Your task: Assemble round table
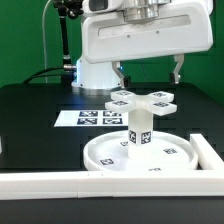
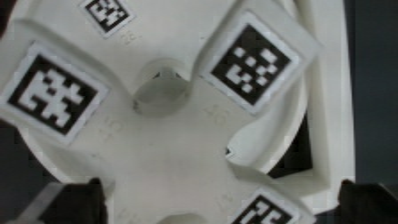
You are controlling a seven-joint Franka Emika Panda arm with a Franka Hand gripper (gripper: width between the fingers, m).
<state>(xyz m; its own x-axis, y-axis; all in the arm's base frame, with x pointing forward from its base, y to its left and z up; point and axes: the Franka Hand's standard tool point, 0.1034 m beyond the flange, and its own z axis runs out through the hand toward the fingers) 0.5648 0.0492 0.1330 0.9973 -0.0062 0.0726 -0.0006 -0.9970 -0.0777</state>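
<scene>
The large round disc (image 1: 110, 155) lies on the black table near the front. The short post (image 1: 138, 133) stands upright in its middle. The flat cross-shaped piece (image 1: 141, 100) sits on top of the post, its tags facing up. My gripper (image 1: 148, 75) hangs open just above the cross, one finger on each side, holding nothing. In the wrist view the cross (image 2: 151, 140) fills the picture, with its solid centre and several tags. The dark fingertips (image 2: 77, 198) stand wide apart at its edges, and the gripper (image 2: 222, 200) is empty.
The marker board (image 1: 88, 117) lies flat behind the disc towards the exterior view's left. White border bars run along the front (image 1: 40, 185) and the exterior view's right (image 1: 211, 150). The arm's base (image 1: 95, 70) stands at the back.
</scene>
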